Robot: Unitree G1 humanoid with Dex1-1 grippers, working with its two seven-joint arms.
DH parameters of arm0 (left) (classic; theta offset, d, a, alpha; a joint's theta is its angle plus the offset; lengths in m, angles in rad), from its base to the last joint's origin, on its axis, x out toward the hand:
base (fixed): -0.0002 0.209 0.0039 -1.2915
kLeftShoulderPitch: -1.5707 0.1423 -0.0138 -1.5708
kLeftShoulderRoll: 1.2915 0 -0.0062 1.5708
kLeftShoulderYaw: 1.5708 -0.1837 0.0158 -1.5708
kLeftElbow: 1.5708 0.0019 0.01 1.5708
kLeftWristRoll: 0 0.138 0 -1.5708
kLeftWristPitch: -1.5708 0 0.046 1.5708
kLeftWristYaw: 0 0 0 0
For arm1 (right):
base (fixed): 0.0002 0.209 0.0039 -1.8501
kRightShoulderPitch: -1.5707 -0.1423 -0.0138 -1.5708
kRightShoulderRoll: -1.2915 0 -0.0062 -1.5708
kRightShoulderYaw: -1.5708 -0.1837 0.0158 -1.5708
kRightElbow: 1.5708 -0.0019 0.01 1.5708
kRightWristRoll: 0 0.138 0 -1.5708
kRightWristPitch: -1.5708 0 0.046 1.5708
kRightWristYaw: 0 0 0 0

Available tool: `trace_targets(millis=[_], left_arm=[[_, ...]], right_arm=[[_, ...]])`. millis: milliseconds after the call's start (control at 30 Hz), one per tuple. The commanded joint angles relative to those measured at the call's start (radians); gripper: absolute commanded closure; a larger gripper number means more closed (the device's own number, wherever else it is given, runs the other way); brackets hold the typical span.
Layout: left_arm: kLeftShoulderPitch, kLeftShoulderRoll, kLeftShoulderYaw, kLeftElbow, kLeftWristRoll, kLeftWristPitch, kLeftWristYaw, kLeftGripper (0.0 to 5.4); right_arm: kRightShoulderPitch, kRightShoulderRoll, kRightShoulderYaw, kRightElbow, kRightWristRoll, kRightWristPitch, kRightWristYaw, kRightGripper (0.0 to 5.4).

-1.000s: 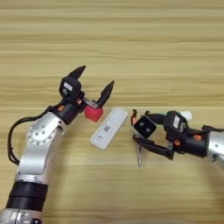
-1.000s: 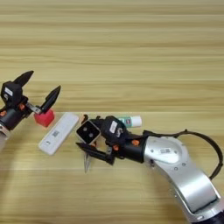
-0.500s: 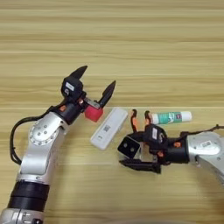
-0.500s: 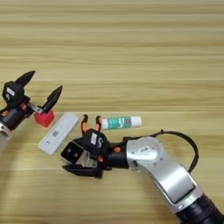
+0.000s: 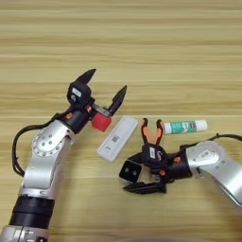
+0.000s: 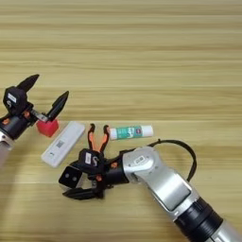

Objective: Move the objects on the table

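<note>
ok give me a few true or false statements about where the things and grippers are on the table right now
1. The left gripper is open, its fingers spread above the red cube. True.
2. The green-white tube stands upright on the table. False: it lies flat on its side, to the right of the orange-handled pliers.
3. The white flat device lies between the red cube and the pliers. True.
4. The right gripper is clamped on the tube. False: it is low near the pliers' head, apart from the tube.
5. The red cube sits on top of the white device. False: it rests on the table beside the device's upper left end.
</note>
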Motion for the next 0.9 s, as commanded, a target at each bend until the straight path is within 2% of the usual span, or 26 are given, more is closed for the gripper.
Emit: trace_targets(millis=[33,200,500,900], left_arm=[[0.003,0.002,-0.003,-0.012,0.003,0.015,0.004,0.0],[0.002,0.004,0.0,-0.007,0.001,0.013,0.001,0.0],[0.003,0.009,0.005,-0.001,-0.002,0.01,-0.003,0.0],[0.009,0.01,0.002,-0.015,-0.002,0.016,-0.001,0.0]], right_arm=[[-0.035,0.032,0.015,0.077,-0.029,-0.038,0.006,2.47],[-0.053,0.066,0.029,0.156,-0.064,-0.073,0.005,2.47],[-0.053,0.08,0.035,0.23,-0.1,-0.109,0.017,2.47],[-0.036,0.087,0.033,0.231,-0.084,-0.087,0.043,2.47]])
